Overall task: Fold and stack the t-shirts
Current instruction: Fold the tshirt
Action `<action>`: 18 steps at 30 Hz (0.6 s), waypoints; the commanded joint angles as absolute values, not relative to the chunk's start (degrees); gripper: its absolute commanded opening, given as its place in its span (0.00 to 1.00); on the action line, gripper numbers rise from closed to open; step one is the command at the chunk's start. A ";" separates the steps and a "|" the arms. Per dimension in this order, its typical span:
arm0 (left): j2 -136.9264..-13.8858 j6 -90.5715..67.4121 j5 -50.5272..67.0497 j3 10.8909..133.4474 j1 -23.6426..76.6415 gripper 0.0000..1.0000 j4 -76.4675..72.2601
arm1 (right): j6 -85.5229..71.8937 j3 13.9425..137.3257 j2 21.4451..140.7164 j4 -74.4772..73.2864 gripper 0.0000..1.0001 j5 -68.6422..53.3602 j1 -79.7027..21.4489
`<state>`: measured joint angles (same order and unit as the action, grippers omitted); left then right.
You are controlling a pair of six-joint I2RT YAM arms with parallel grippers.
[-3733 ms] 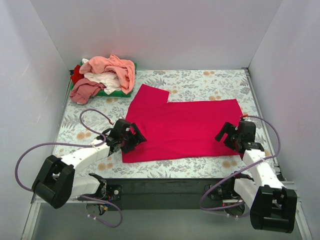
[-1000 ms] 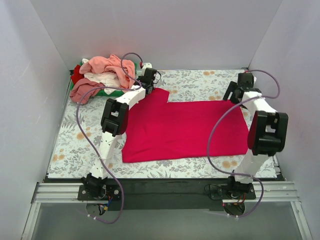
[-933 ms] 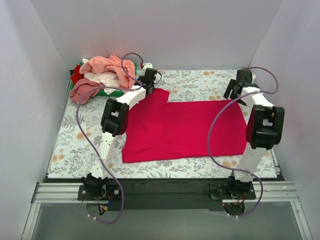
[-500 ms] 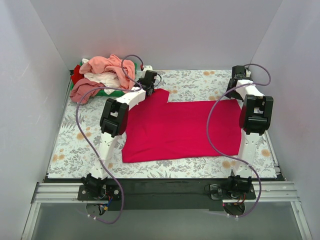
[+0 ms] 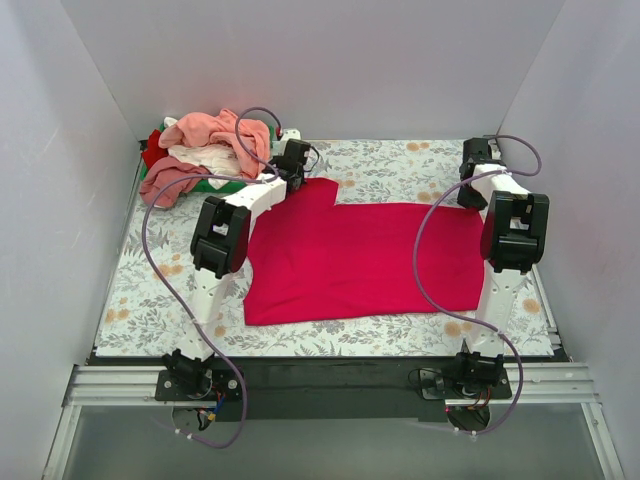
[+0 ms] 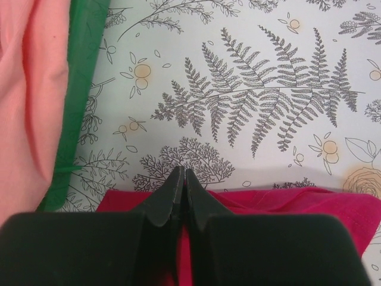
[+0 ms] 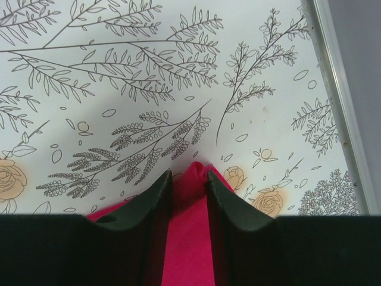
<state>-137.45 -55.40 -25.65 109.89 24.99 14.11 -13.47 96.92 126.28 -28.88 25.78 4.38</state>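
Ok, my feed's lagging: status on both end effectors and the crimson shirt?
Left end effector shut on crimson t-shirt, far left corner. Right end effector closing on its far right corner. Shirt lying flat. Green tray nearby, not blocking.

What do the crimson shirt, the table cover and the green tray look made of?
Crimson shirt: soft matte woven or knit cloth, limp and flat. Table cover: smooth sheet printed with ferns and flowers, perhaps vinyl or paper. Green tray: probably plastic, with a plain, even edge.
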 commanded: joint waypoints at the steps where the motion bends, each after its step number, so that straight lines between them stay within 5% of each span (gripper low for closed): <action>1: -131.14 -55.55 -26.19 107.94 25.40 0.00 12.66 | -12.83 98.87 125.85 -31.20 0.34 25.93 4.57; 9: -127.80 -54.84 -27.16 103.36 25.84 0.00 10.81 | -11.87 101.33 127.09 -31.82 0.01 23.91 4.48; 18: -120.24 -57.74 -26.54 93.80 26.37 0.00 8.97 | -11.42 98.62 121.74 -31.99 0.01 23.03 3.60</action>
<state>-127.37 -56.27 -26.11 97.03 25.85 10.90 -11.77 98.83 126.56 -31.62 23.59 4.03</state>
